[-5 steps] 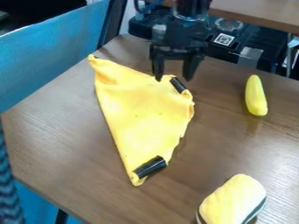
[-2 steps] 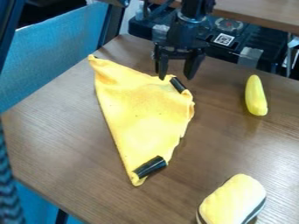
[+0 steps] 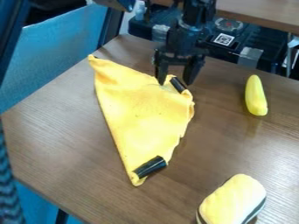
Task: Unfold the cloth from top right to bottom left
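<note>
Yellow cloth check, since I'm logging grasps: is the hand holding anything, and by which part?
Nothing is held: the hand is open, fingers apart, at the upper edge of the yellow cloth.

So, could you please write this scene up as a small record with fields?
Cloth: yellow, folded into a rough triangle
Surface: wooden table
Tool: open, at the cloth's upper right corner; contact unclear
Upper black piece: at that same corner
Lower black piece: near the cloth's bottom tip
Yellow banana shape: right of the cloth
Rounded yellow thing: lower right
Unfolding: not yet done
</note>
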Robot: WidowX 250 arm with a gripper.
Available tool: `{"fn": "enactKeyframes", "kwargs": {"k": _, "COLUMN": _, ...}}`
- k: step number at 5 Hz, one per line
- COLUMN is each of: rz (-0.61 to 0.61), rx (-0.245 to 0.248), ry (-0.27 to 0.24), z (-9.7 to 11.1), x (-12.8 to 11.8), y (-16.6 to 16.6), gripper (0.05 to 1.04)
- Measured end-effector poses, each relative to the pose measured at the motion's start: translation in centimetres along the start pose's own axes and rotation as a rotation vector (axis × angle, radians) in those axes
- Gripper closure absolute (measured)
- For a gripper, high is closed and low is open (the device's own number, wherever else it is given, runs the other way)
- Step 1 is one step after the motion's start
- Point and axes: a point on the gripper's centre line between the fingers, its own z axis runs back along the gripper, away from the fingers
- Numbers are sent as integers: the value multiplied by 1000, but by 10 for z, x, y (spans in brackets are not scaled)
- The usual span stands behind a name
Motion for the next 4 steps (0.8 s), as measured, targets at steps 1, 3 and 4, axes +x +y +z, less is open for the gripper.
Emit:
{"fn": "enactKeyframes", "kwargs": {"k": 1, "rz": 10, "rx": 9, "ry": -8, "z": -3, "x": 2, "y": -1, "gripper": 83}}
{"fn": "enactKeyframes", "kwargs": {"k": 3, "rz": 5, "rx": 31, "ry": -9, "z": -13, "x": 1, "y": -3, "gripper": 419}}
{"fn": "enactKeyframes", "kwargs": {"k": 4, "rz": -15, "rx": 17, "ry": 3, "z": -14, "x": -1, "y": -5, "gripper": 721}}
